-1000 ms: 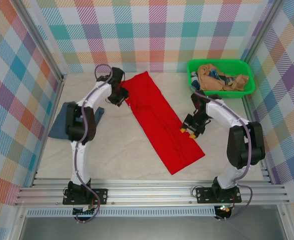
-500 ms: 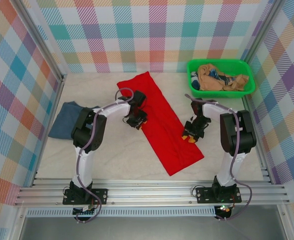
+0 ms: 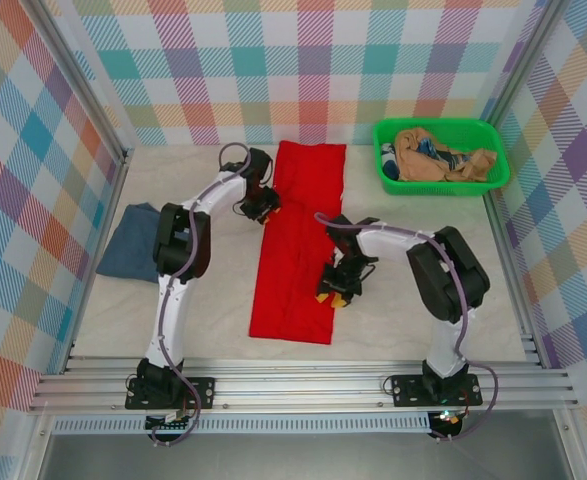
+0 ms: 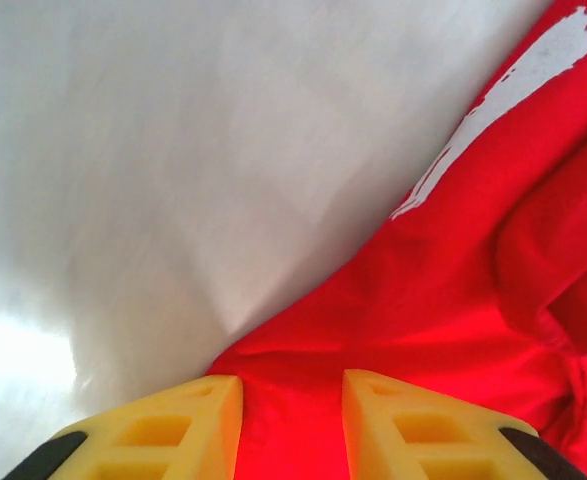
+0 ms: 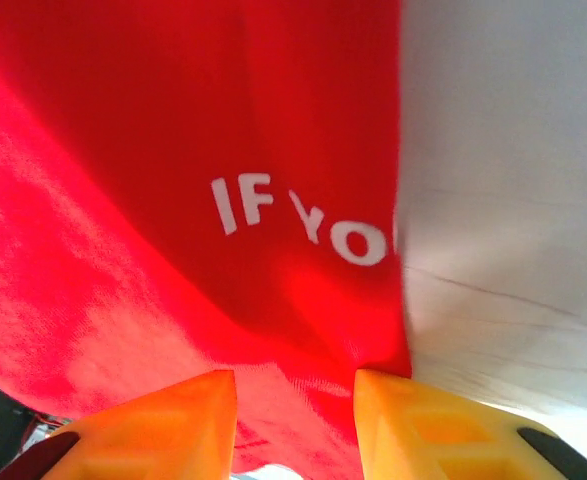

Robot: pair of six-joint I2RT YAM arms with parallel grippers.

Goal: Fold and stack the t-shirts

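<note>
Left gripper (image 4: 291,425): jaws narrowly parted, at left edge of red t-shirt (image 3: 295,270), far half. Right gripper (image 5: 295,420): same narrow opening at right edge, near half, cloth flat on the table, white lettering visible underneath. Shirt lying as long folded strip mid table (image 3: 213,300); slate-blue t-shirt (image 3: 131,245) well apart at left. Probably squaring the strip before the cross fold. Move both grippers in step, low, no twist; keep cloth flat, then lift away.

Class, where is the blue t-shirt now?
Top view: the blue t-shirt lies at the table's left edge, beside the left arm, apart from the red t-shirt.
</note>
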